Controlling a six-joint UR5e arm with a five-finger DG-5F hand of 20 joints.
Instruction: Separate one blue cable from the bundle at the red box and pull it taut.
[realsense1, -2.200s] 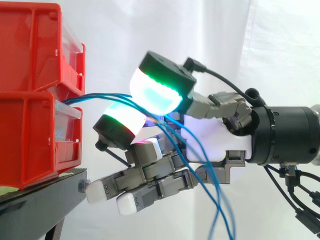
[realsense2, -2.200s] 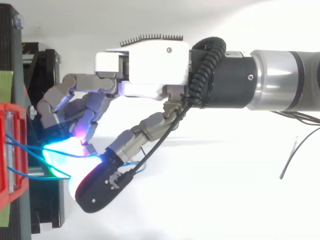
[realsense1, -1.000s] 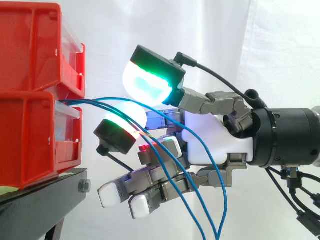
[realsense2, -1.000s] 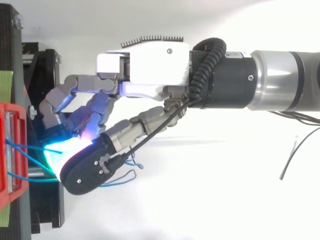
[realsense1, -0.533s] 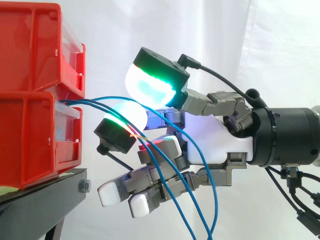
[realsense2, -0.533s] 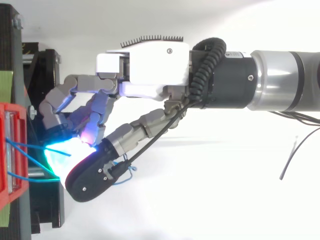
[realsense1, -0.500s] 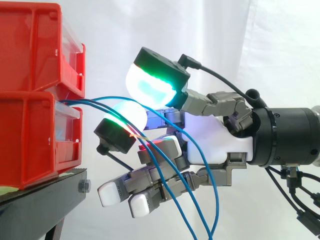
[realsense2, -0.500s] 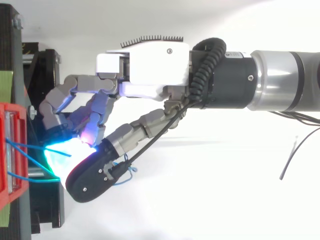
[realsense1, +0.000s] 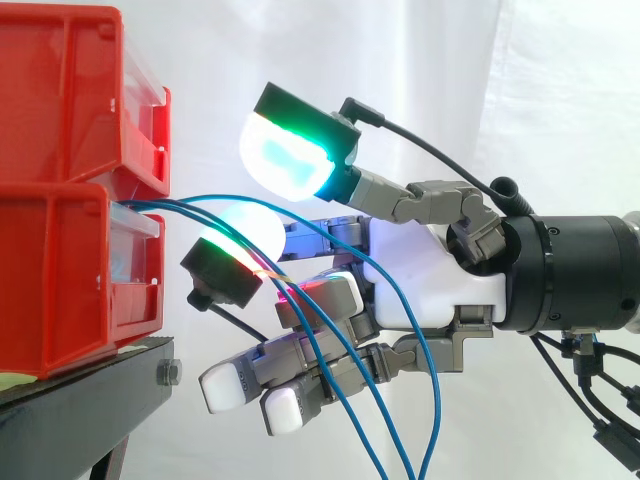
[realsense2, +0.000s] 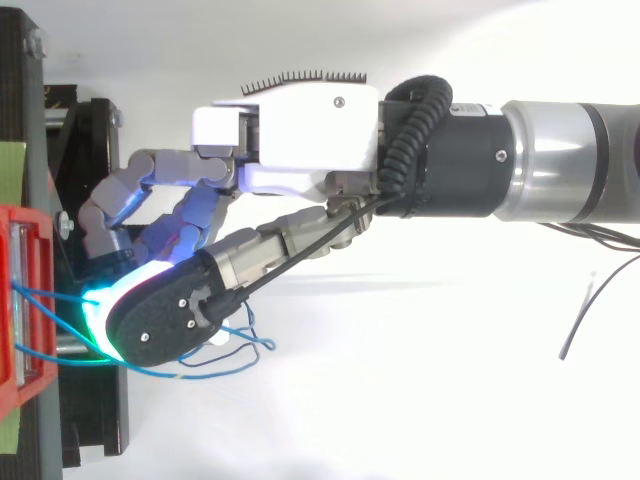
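Several thin blue cables leave the lower red bin and arc right and down across my hand. In the top view they run from the bin's front, and slack loops lie beside the hand. The green-cyan thumb pad stands above the cables. Another glowing pad sits below them, and one cable brushes it. There is a narrow gap between these two pads, and nothing is pinched. The lower fingers reach loosely toward the stand.
A second red bin is stacked on the lower one, both on a black stand. A white curtain hangs behind. Green tape marks the stand's edge, and a thin dark wire lies at the right.
The thumb has lifted and swung toward the bins, widening the gap over the cables. In the top view more slack blue cable loops out beside the hand.
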